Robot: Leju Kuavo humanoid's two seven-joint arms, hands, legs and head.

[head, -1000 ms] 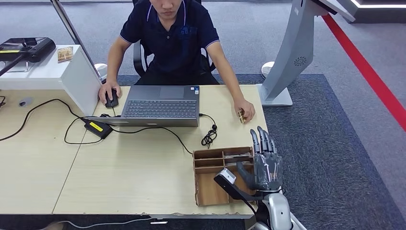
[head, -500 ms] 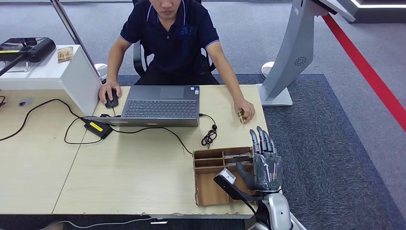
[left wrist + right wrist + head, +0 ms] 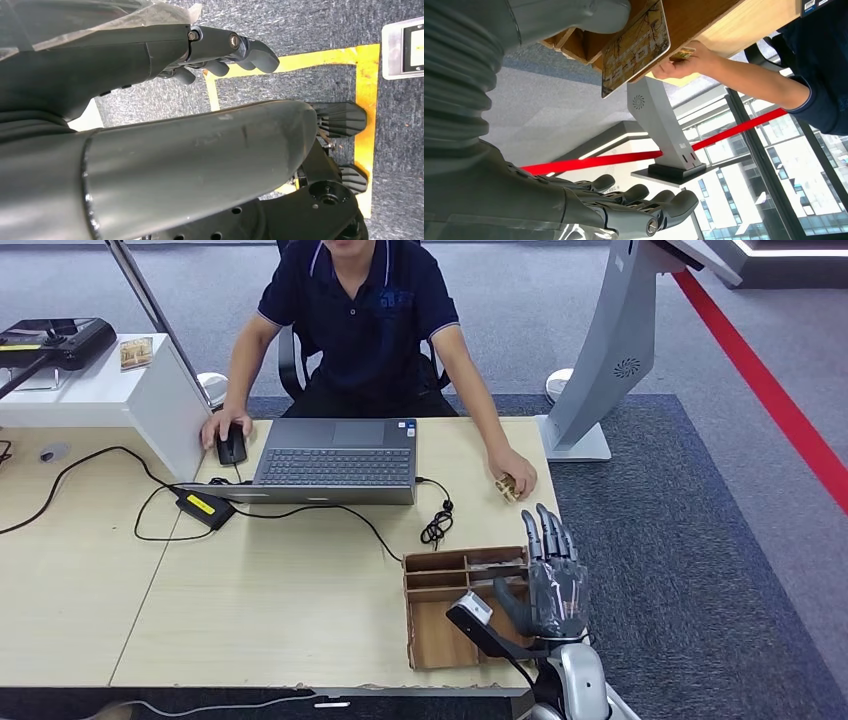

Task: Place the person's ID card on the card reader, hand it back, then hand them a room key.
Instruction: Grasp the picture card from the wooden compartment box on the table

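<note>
right hand [image 3: 556, 580]: unmoved, fingers straight and apart, empty, beside the tray [image 3: 432, 638]
left hand [image 3: 220, 50]: hangs, fingers nearly straight, empty
card [image 3: 507, 486]: ahead of right hand, person's hand [image 3: 518, 474] has shifted it slightly

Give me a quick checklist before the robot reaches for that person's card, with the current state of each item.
1. Right hand free: ok, fingers apart, holding nothing.
2. Card offered: ok, in the person's hand at the table edge.
3. Path to the card: ok, nothing between.
4. Wooden tray beside the right hand: ok, not touching.
5. Left hand: ok, hanging low, holding nothing.
6. Card reader location: cannot tell.
</note>
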